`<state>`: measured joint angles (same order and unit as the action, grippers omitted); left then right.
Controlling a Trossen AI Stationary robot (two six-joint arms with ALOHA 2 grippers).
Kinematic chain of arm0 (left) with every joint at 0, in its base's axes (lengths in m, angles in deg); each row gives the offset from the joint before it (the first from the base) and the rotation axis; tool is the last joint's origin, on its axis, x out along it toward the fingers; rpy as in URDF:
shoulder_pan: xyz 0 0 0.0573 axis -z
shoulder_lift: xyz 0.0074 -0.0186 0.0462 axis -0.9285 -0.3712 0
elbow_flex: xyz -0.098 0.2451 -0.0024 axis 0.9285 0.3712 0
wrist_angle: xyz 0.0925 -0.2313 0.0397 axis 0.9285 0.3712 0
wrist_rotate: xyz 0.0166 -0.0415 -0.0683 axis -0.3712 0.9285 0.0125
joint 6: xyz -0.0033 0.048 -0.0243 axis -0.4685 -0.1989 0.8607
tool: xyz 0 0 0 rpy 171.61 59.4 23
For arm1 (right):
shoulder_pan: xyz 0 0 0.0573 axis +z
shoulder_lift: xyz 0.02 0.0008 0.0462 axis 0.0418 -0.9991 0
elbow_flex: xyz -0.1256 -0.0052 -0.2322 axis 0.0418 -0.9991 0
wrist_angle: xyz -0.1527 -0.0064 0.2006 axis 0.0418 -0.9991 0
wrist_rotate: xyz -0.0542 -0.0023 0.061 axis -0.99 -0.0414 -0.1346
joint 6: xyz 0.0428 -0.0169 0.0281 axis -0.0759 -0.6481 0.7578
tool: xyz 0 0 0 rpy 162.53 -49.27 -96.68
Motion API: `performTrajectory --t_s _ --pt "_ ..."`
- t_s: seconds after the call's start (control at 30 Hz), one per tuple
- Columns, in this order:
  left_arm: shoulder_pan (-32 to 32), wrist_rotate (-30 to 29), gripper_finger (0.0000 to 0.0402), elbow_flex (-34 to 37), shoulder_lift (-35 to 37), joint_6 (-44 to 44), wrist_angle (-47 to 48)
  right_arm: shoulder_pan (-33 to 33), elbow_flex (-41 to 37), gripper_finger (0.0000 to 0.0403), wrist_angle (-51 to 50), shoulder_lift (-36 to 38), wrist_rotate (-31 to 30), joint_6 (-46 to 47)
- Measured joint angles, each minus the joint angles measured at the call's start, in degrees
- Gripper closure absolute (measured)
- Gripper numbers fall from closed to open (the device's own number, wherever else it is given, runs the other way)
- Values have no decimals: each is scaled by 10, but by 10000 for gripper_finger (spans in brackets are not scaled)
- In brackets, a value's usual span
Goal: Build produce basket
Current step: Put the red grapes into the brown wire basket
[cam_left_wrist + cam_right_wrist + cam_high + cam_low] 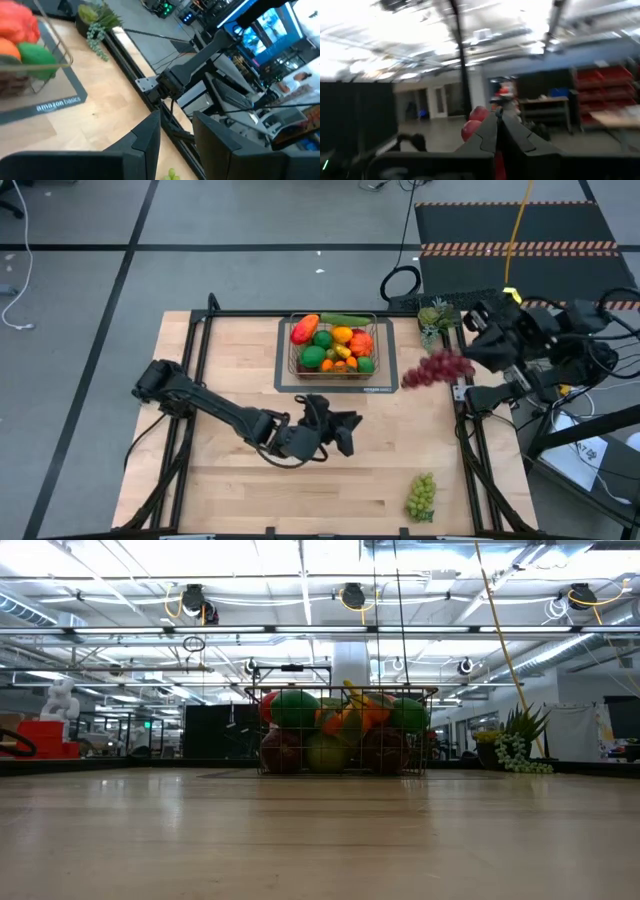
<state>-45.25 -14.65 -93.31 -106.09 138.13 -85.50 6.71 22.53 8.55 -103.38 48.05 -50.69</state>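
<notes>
Two grippers: left parted over wood table, right apparently pinching purple grapes.

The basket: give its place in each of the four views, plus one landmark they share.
High view: basket at the table's far middle, full of produce.
Low view: centre of the picture, seen side-on.
Left wrist view: only a corner, at the picture's left edge.
Right wrist view: not in it.
Shared landmark: the spiky green plant piece.

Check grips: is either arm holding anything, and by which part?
The right gripper holds the purple grapes near the table's right edge; the exact part gripped cannot be told. The left gripper is open, holding nothing.
</notes>
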Motion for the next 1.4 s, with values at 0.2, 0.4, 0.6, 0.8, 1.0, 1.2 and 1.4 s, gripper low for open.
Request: performTrajectory --t_s 0.2,0.4,0.6,0.8,1.0,1.2,1.4 --pt "1 15 287 0 68 -9 159 0 0 401 -22 -17 -94 96" --pt "4 22 287 0 157 -30 319 0 0 401 -20 -59 -123 209" --pt "8 30 287 0 232 -54 441 0 0 401 -21 -123 -139 395" --pt "20 37 287 0 269 -53 567 6 -1 401 14 -189 -145 465" --pt "35 38 286 0 276 -5 677 -2 0 401 96 -237 -187 480" --pt "46 38 286 0 276 42 724 -49 72 401 -30 -277 -169 474" --pt "48 38 286 0 276 57 750 -129 177 401 -170 -321 -131 411"
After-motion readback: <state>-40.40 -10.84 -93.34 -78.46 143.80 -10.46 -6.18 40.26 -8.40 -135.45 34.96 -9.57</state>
